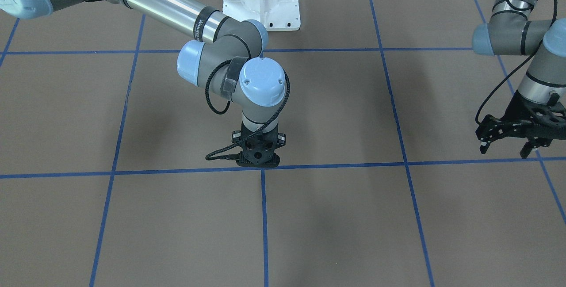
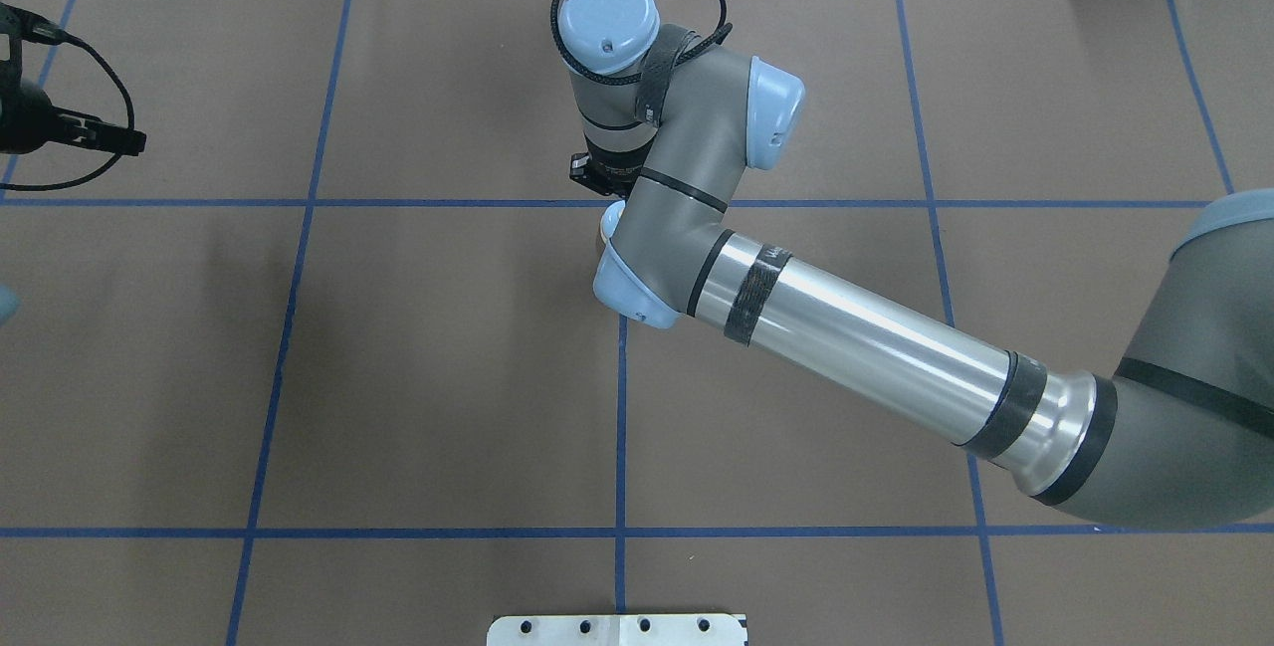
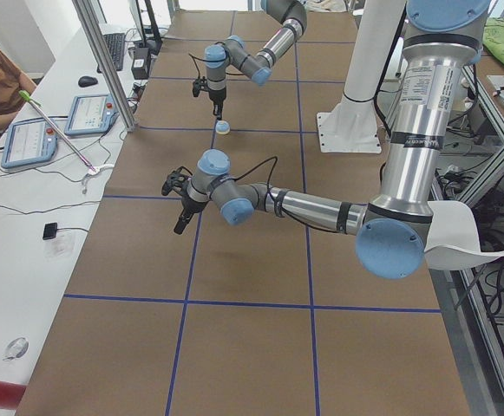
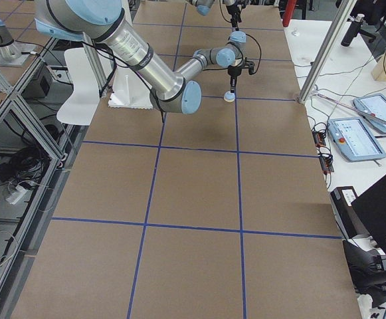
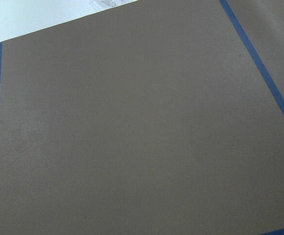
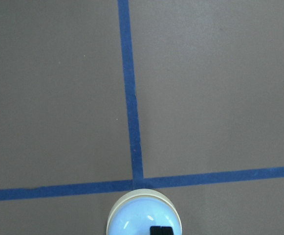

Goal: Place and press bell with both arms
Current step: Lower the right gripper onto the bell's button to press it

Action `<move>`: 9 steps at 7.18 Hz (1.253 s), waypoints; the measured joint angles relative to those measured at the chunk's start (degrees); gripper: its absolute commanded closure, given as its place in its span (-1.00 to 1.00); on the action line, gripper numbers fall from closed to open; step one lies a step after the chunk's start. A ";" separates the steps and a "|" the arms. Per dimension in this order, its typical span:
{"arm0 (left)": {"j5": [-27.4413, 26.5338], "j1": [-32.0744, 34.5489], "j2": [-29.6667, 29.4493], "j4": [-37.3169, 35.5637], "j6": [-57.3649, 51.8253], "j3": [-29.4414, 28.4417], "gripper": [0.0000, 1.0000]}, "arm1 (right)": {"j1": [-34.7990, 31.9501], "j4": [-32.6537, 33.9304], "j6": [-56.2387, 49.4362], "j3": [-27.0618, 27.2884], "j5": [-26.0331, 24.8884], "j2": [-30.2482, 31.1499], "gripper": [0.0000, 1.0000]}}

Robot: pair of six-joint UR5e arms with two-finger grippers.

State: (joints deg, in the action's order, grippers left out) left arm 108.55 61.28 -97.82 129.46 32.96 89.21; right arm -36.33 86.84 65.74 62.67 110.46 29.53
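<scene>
The small round bell with a light blue dome and cream rim (image 6: pixel 132 218) stands on the brown paper-covered table (image 1: pixel 177 225), just beside a crossing of blue tape lines (image 6: pixel 137 182). The right gripper (image 1: pixel 258 159) is directly over it, with its fingers drawn together. The left gripper (image 1: pixel 505 149) hangs well apart, spread wide.

Bright, even overhead light; soft faint shadows on the table (image 1: pixel 177 234), small glints on the bell (image 6: pixel 139 213).

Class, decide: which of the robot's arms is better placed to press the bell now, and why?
Right. The right gripper, shut, is directly over the bell at the tape crossing; the left gripper, open, sits far off to the side.
</scene>
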 measured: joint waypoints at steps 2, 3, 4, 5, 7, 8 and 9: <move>0.00 -0.02 0.00 0.00 0.00 0.00 -1.00 | 0.34 -0.66 0.00 -0.19 -0.11 0.01 1.00; 0.00 -0.02 0.00 0.00 0.02 0.00 -1.00 | 0.48 -1.09 0.00 -0.51 -0.14 0.03 1.00; 0.00 -0.02 0.00 0.00 0.08 -0.02 -1.00 | 0.58 -1.53 0.00 -0.81 -0.15 0.17 1.00; -0.03 -0.02 0.00 0.00 0.15 -0.06 -1.00 | 0.63 -1.80 0.00 -0.93 -0.18 0.37 1.00; -0.08 -0.02 0.00 0.00 0.25 -0.08 -1.00 | 0.68 -1.91 0.00 -1.05 -0.18 0.45 1.00; -0.09 -0.02 0.00 0.00 0.26 -0.09 -1.00 | 0.62 -1.90 -0.02 -0.98 -0.14 0.43 1.00; -0.07 -0.02 0.00 0.00 0.28 -0.09 -1.00 | 0.25 -1.90 -0.06 -0.51 -0.01 0.38 1.00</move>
State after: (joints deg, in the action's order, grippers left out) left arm 108.48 61.26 -97.82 129.46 33.24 89.12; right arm -36.08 84.94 65.68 62.16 110.45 29.90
